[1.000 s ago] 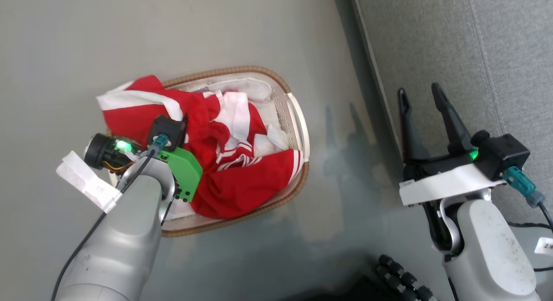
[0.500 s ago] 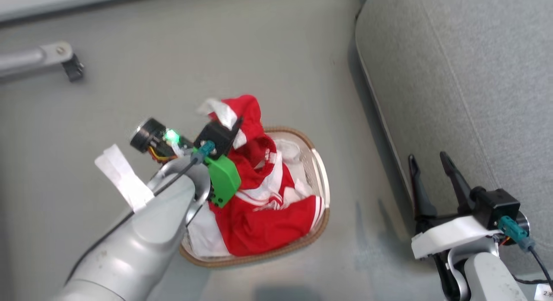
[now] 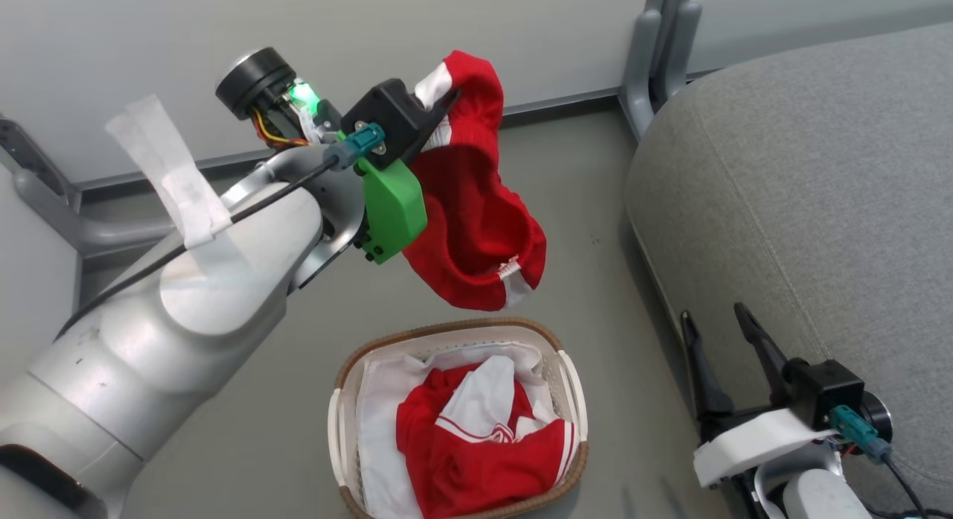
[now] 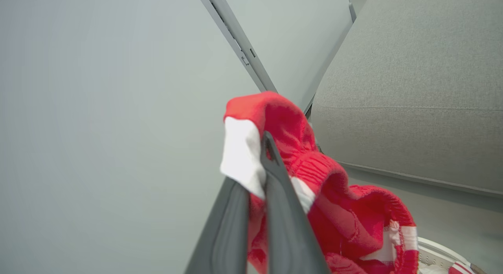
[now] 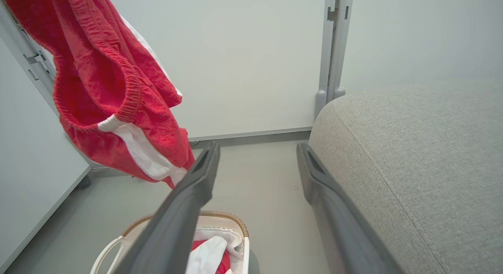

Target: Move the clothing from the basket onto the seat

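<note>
Fingers [image 4: 283,211] of the left gripper [image 3: 447,106] clench a red garment [image 3: 476,228], which hangs beneath them above the basket [image 3: 454,324]; the right gripper [image 3: 713,331] stands spread, empty, beside the seat [image 3: 819,169].

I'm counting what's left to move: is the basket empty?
Not empty. Red-and-white clothing lies bunched inside the basket, while one red garment hangs from the left gripper, lifted clear of it.
</note>
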